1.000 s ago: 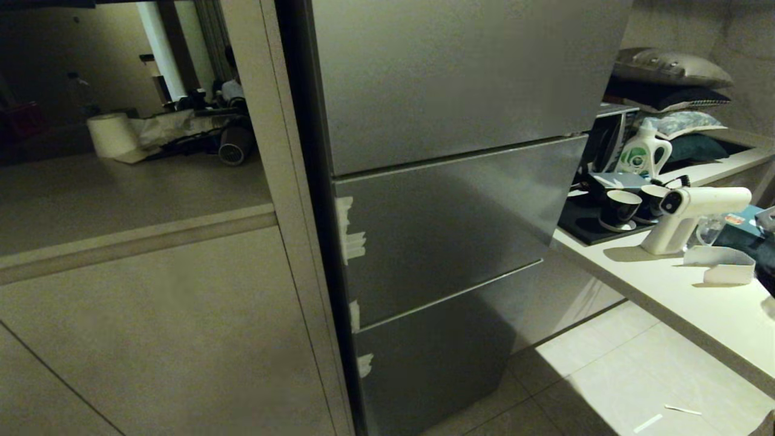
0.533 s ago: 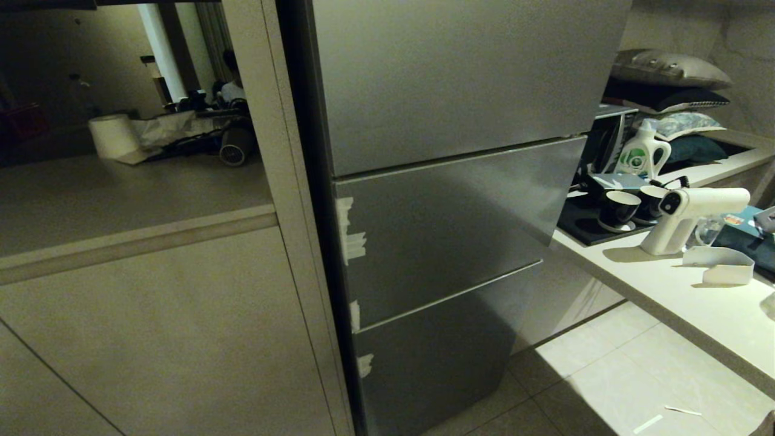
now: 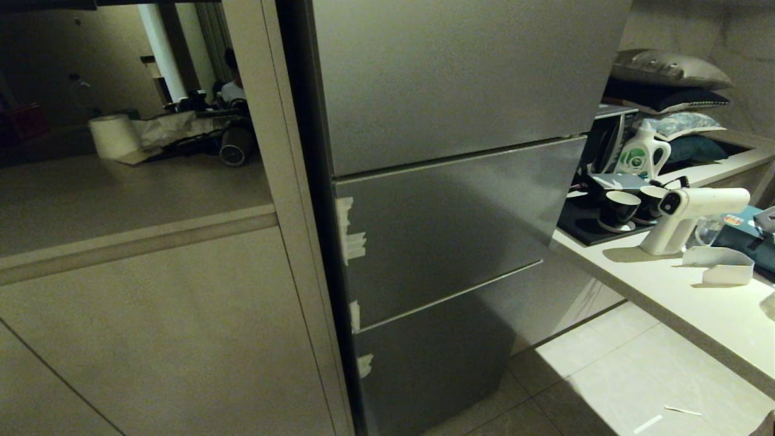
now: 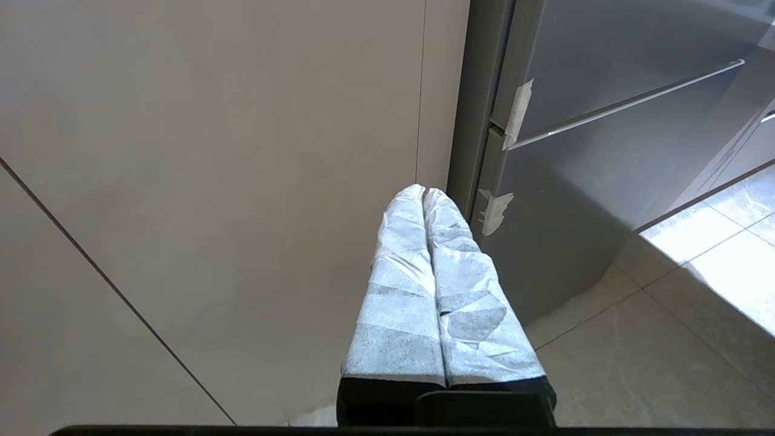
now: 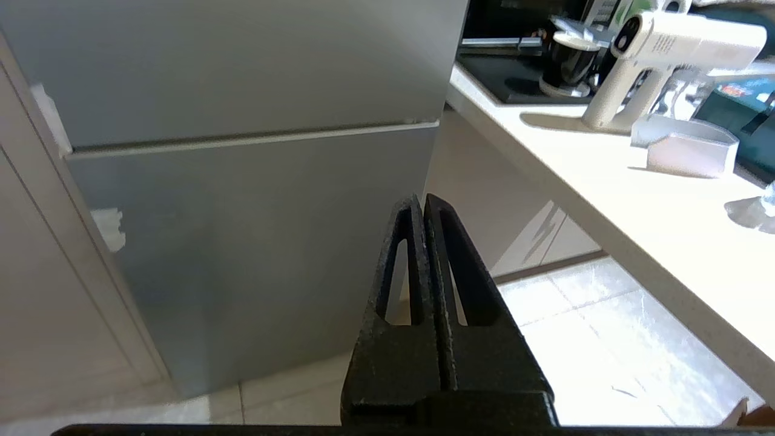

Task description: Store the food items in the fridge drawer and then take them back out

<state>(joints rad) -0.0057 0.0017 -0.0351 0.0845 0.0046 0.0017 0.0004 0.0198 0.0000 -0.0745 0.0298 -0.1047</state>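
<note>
Cream cabinet panel (image 3: 151, 327), one, at nine o'clock in the head view; one paper roll (image 3: 112, 136) on the ledge above it, toward ten o'clock.

Fridge (image 3: 448, 200), one, centre: three grey steel fronts stacked, all shut. White tape scraps (image 3: 351, 239) on its left edge, four counted. Fridge drawer and food items: hidden behind the closed fronts, not visible in any view.

Counter (image 3: 666, 290), one, at three o'clock, holding two dark cups (image 3: 620, 209), one detergent bottle (image 3: 643, 151) and one white spray gun (image 3: 690, 215). Pillows stacked at one o'clock, count unclear.

Left gripper (image 4: 424, 192): paper-wrapped fingers pressed together, empty, low before the fridge's left edge.

Right gripper (image 5: 421, 200): black fingers pressed together, empty, before the lower fronts.
</note>
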